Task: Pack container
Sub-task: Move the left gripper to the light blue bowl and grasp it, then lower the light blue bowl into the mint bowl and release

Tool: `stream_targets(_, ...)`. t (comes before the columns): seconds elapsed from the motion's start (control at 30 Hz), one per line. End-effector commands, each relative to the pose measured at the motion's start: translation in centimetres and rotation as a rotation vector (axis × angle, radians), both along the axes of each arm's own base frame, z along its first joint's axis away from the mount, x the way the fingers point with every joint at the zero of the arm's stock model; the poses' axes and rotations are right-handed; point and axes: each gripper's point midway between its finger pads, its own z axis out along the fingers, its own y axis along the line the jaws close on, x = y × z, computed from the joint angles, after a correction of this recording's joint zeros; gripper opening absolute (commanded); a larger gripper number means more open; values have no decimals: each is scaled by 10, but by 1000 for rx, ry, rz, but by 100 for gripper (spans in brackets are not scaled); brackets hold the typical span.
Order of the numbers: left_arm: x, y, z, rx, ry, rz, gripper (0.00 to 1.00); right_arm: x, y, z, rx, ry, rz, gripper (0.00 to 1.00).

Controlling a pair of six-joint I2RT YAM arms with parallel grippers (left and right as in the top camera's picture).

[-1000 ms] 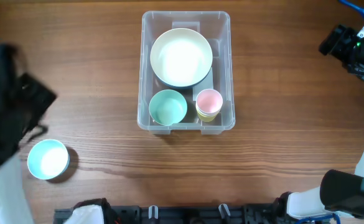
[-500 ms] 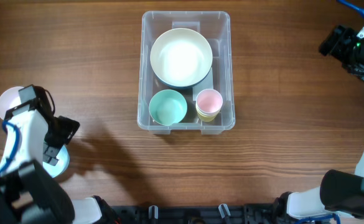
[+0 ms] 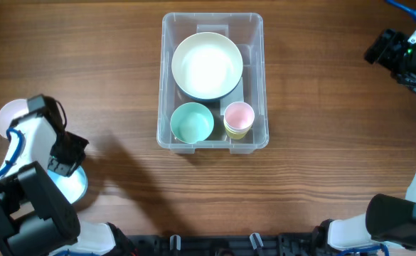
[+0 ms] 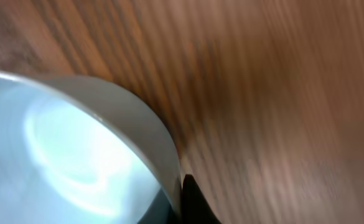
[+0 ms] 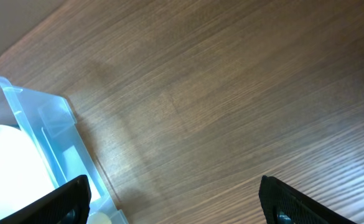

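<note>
Clear container (image 3: pixel 165 85), cream bowl (image 3: pixel 207 65), mint bowl (image 3: pixel 192 122), pink cup (image 3: pixel 239 114) and pale blue bowl (image 4: pixel 57 155) show against brown wood-grain table (image 3: pixel 108 64).

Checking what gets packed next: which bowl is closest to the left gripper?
The light blue bowl, held by its rim in the left gripper; the white bowl and mint bowl sit farther off inside the clear container.

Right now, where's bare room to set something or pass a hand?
The container is crowded: white bowl fills the far half, green bowl and pink cup the near half. Bare table lies between container and left gripper, and between container and right gripper.
</note>
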Motion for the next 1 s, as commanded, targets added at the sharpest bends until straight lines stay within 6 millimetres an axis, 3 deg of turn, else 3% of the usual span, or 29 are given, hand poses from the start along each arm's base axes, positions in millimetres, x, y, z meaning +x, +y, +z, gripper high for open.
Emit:
stream_targets(0.0, 60, -19, 81, 53, -194, -157, 4, 2, 4, -3, 21, 5, 1, 87)
stream_targets(0.03, 79, -37, 110, 49, -257, -260, 4, 2, 4, -3, 21, 5, 1, 88)
stream_targets(0.07, 98, -68, 150, 47, -326, -382, 4, 2, 4, -3, 21, 5, 1, 88)
stream_targets(0.13, 115, -130, 207, 39, -431, -600, 4, 2, 4, -3, 21, 5, 1, 88)
stream_targets(0.23, 122, -214, 255, 12, -581, -857, 4, 2, 4, -3, 21, 5, 1, 88)
stream_targets(0.27, 116, -251, 260, -10, -613, -971, 4, 2, 4, -3, 21, 5, 1, 88)
stream_targets(0.3, 110, -272, 256, -29, -605, -1032, 4, 2, 4, -3, 21, 5, 1, 88)
stream_targets(0.37, 102, -303, 238, -58, -550, -1119, 4, 2, 4, -3, 21, 5, 1, 88)
stream_targets(0.47, 98, -340, 194, -83, -420, -1212, 4, 1, 4, -3, 22, 8, 1, 88)
stream_targets(0.6, 98, -348, 151, -83, -276, -1232, 4, 1, 4, -3, 22, 8, 1, 88)
stream_targets(0.63, 97, -348, 145, -83, -255, -1233, 10, 1, 4, -3, 22, 8, 1, 88)
stream_targets(0.67, 98, -348, 143, -81, -247, -1233, 23, 1, 4, -3, 22, 8, 1, 88)
stream_targets(0.73, 101, -344, 143, -58, -249, -1229, 57, 1, 4, -3, 22, 8, 1, 88)
stream_targets(0.87, 106, -329, 147, -24, -246, -1199, 56, 1, 4, -4, 21, 10, 3, 88)
stream_targets(0.97, 117, -280, 169, 73, -261, -1101, 57, 1, 4, -4, 20, 10, 4, 88)
